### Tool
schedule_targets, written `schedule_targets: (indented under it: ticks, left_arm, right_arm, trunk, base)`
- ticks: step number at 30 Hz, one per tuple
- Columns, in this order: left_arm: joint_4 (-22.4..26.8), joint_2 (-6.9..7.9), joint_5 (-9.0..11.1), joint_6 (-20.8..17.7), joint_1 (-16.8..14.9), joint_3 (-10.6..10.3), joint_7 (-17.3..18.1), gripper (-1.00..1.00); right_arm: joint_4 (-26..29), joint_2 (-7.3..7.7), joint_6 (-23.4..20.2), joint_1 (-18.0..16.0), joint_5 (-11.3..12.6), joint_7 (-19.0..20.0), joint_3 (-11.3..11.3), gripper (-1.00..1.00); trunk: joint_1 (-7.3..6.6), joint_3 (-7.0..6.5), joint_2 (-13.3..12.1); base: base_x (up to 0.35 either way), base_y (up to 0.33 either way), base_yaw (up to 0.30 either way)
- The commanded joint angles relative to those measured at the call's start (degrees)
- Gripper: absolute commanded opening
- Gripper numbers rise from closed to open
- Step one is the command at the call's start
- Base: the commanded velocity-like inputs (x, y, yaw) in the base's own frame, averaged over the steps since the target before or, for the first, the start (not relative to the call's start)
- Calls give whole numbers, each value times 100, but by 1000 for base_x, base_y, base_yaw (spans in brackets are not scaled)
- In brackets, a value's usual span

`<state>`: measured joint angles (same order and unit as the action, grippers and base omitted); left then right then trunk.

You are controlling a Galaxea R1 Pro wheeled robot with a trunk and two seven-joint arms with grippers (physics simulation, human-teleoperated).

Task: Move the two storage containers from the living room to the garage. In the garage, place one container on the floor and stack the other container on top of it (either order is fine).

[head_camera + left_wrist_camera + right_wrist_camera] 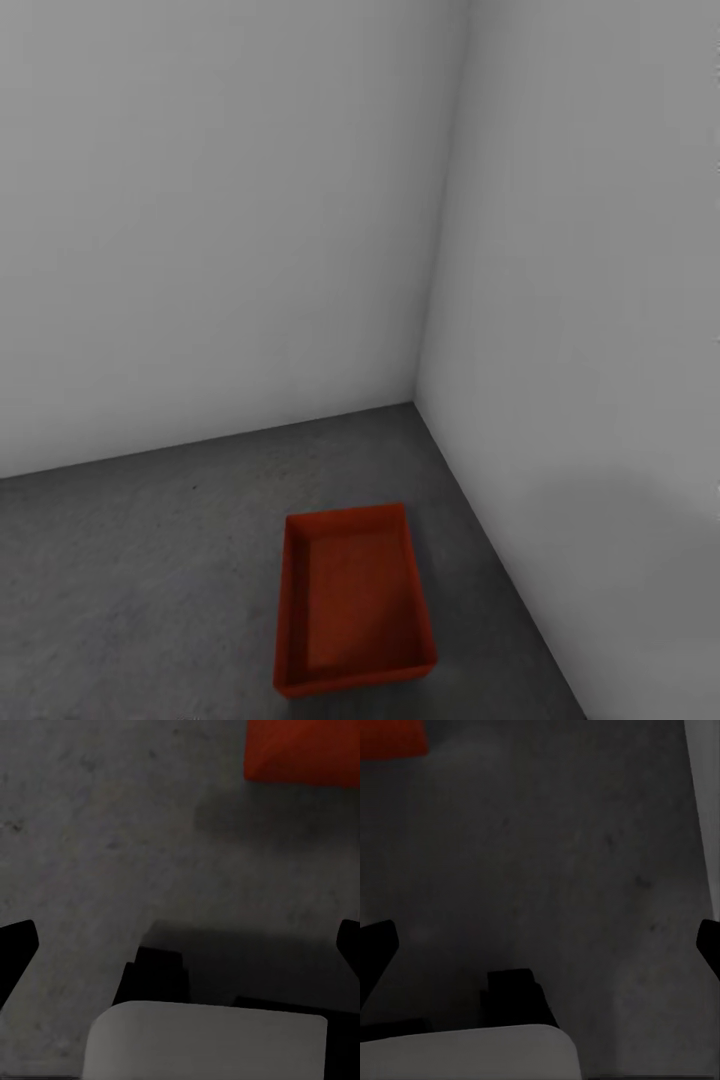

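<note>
One orange-red open-top storage container (355,598) sits empty on the dark grey concrete floor (150,580) near a corner of the garage's plain grey-white walls. A corner of the same container (304,750) shows in the left wrist view, and a sliver of the container (391,738) in the right wrist view. My left gripper (180,945) hangs open above bare floor with its black fingertips (16,945) spread wide and nothing between them. My right gripper (540,945) is open too, its fingertips (376,949) wide apart over the concrete.
Two grey-white walls meet at a corner (430,330) just behind and right of the container. The right wall's base (701,817) runs close beside my right gripper. Concrete stretches to the container's left.
</note>
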<state>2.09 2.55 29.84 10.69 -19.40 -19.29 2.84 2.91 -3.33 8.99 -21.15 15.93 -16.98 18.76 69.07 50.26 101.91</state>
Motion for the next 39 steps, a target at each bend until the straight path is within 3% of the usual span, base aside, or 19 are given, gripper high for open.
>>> schedule_targets:
  ticks: [1,17,28,39]
  left_arm:
    - [-6,1,62,18,-3,-39,27,100]
    - [-6,0,63,21,-2,-39,24,100]
    - [-6,0,62,20,-2,-40,24,100]
    - [-6,0,66,16,-2,-39,24,100]
  right_arm:
    - [-6,-1,23,-3,59,-16,49,100]
    - [-19,-8,20,5,59,-15,51,100]
    - [-19,-7,15,6,59,-15,49,100]
    - [-19,-6,15,6,59,-7,49,100]
  trunk:
    - [-2,4,2]
    - [-2,-55,2]
    - [-2,-64,2]
    - [-2,-64,2]
  base:
    - [-108,0,0]
    - [-28,-2,0]
    - [-185,-97,-1]
    - [-32,-14,-166]
